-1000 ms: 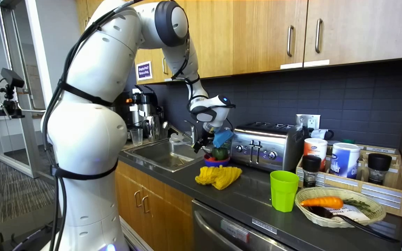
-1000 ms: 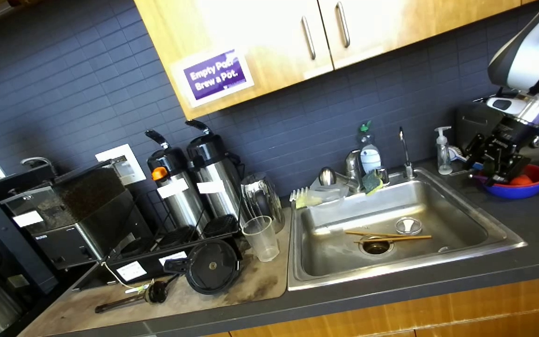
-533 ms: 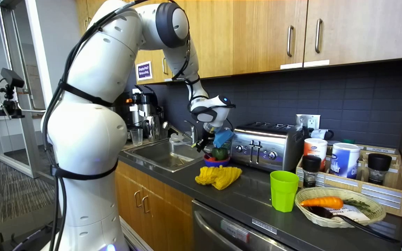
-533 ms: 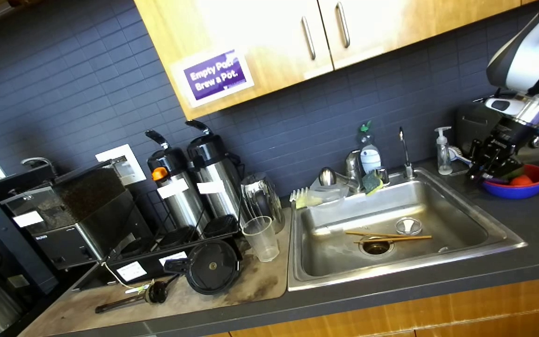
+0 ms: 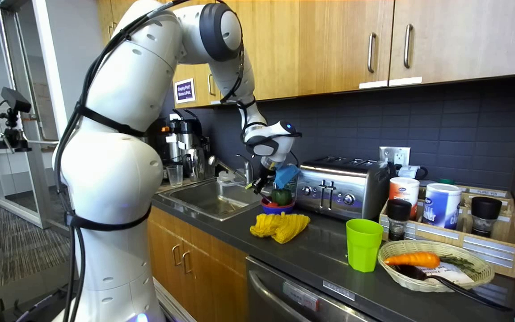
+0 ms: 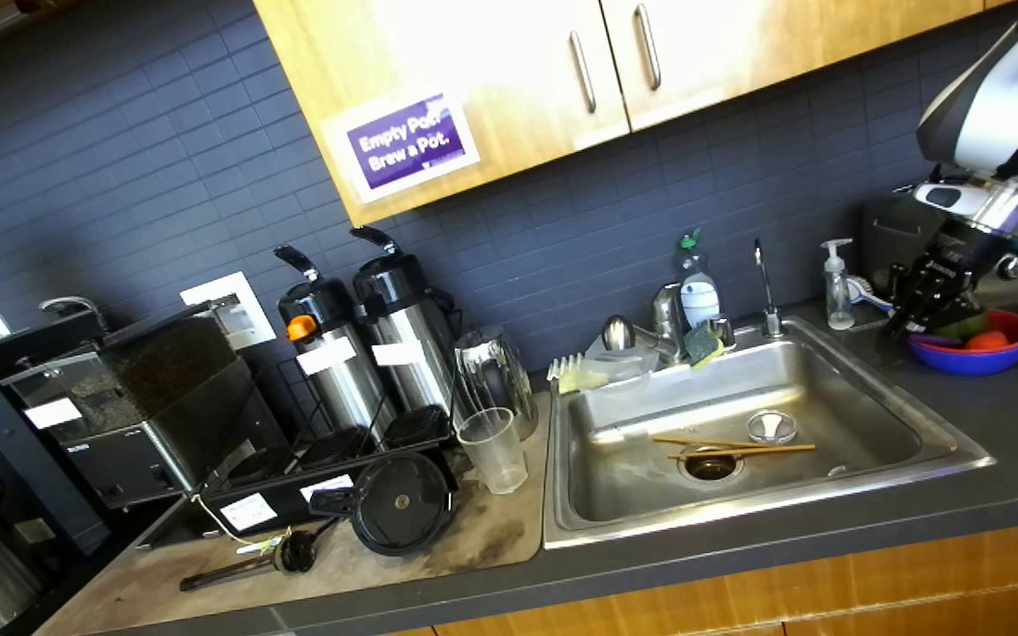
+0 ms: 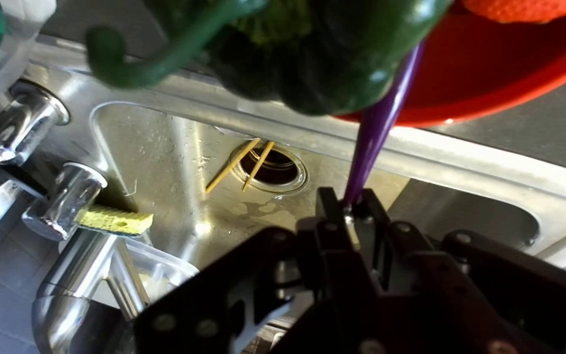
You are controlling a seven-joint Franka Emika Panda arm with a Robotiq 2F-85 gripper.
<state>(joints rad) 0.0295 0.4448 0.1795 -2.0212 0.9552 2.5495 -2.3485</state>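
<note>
My gripper (image 7: 349, 197) is shut on the thin end of a long purple handle (image 7: 377, 123), which shows between the two fingertips in the wrist view. From there the handle runs up over the rim of a bowl (image 7: 489, 101), red inside and blue outside. Its far end is hidden behind a dark green pepper (image 7: 307, 59) with a curled stem. A red, dimpled fruit (image 7: 523, 9) lies in the bowl too. In both exterior views the gripper hangs at the sink side of the bowl (image 6: 973, 362), close above its rim; the pepper (image 5: 281, 197) rises above the bowl.
The steel sink (image 6: 765, 521) lies beside the bowl, with chopsticks (image 6: 739, 449) in it. A soap dispenser (image 6: 838, 287) stands behind. A toaster (image 5: 338, 188), yellow cloth (image 5: 280, 226), green cup (image 5: 364, 243) and wicker basket (image 5: 436, 284) line the counter.
The fingers have come together from wide apart and now stand close around the purple handle. The arm has shifted only slightly; the bowl stays in place.
</note>
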